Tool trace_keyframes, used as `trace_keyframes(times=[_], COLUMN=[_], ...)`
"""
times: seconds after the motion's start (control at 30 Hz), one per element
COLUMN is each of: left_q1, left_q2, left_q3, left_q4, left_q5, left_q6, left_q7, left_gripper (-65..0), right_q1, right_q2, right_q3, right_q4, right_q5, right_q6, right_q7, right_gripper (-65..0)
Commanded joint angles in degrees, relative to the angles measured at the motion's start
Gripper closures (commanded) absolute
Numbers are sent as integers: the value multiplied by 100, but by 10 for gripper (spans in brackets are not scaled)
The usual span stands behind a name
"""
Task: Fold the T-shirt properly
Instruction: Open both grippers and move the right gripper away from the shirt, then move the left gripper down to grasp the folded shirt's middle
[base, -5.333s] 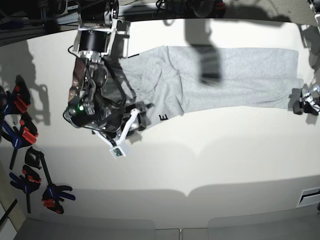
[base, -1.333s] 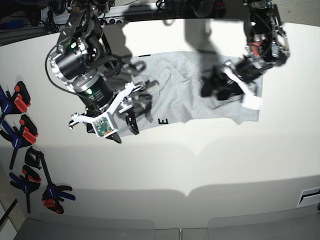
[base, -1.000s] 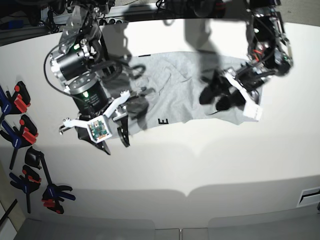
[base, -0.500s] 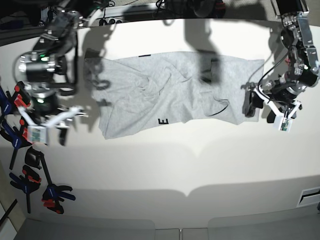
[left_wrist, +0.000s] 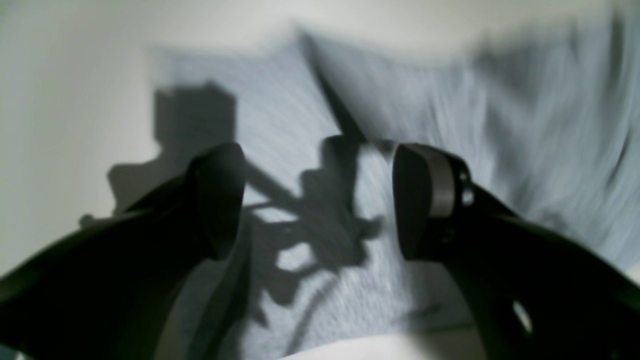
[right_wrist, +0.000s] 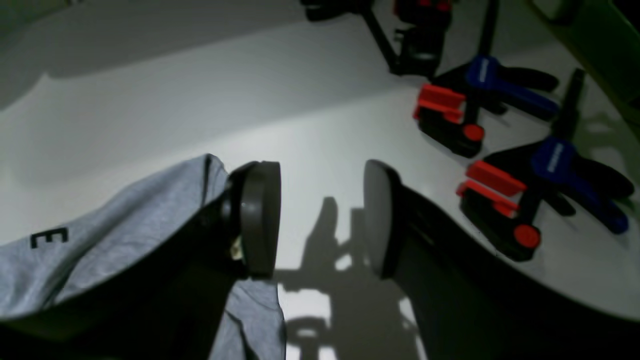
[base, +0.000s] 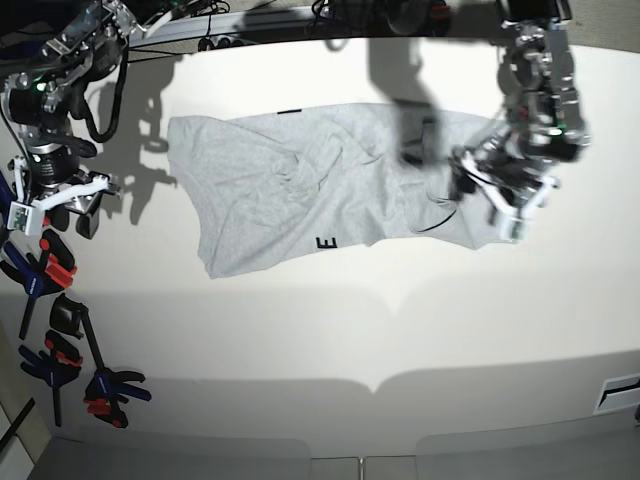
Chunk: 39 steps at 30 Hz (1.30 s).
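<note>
The light grey T-shirt (base: 270, 190) lies crumpled across the white table, with a black letter "E" (base: 325, 241) on its front edge. My left gripper (base: 480, 197) hovers open over the shirt's right end. In the blurred left wrist view its jaws (left_wrist: 317, 200) stand wide with only grey T-shirt cloth (left_wrist: 525, 125) below them. My right gripper (base: 72, 220) is open off the shirt's left side, over bare table. The right wrist view shows the right gripper (right_wrist: 320, 220) with nothing between its pads, and the T-shirt's corner (right_wrist: 125, 225) behind its left finger.
Several red, blue and black clamps (base: 40, 270) lie along the table's left edge, close to my right gripper; the clamps (right_wrist: 500, 200) also show in the right wrist view. More clamps (base: 100, 385) sit at the front left. Bare white table (base: 400, 340) spreads in front of the shirt.
Both grippers have let go of the shirt. The right arm swung out to the left edge and stayed there. The left arm drew off to the right, then came back over the shirt's right end.
</note>
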Motion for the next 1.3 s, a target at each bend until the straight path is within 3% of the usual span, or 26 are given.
trace_keyframes(times=[0.0,0.07,0.23,0.37,0.47,0.57,0.73,0.93,1.07,1.27], left_q1=[-70,-83,-352,-778,-1104,-1388,-1530,-1497,-1497,-1495], left_q2=[-37,-37,-37,-37,-37,-39,-70,-98,-101,-103], left_q3=[109,391,1193,1908,2361,2719,2778,2778,2778,2778], left_q4=[9,-190,-435,-444,-444,-444,-444,-444,-444,-444], left_q5=[269,684,706,350,33,-57,-48,-50,-48,-48], left_q6=[42,225,214,214,214,214,216,216,216,216], left_q7=[-334,-739,-1272,-1440,-1703,-1508,-1032,-920,-737,-671], left_gripper=[-427,-427,-427,-427,-427,-427,-427,-427,-427,-427], right_q1=[74,76,76,74,74,74,76,103,297,662], right_q2=[81,81,79,79,81,83,92,111,109,61], right_q3=[20,20,13,13,13,13,9,-297,-573,-905], right_q4=[83,83,83,35,-223,-680,-1534,-2627,-3493,-4389], right_q5=[59,61,181,560,776,1008,1368,1290,699,791], right_q6=[31,31,57,739,883,970,1457,1457,1457,1141], right_q7=[133,125,120,109,114,116,225,476,457,140], right_gripper=[-255,-255,-255,-255,-255,-259,-370,-397,-396,-396])
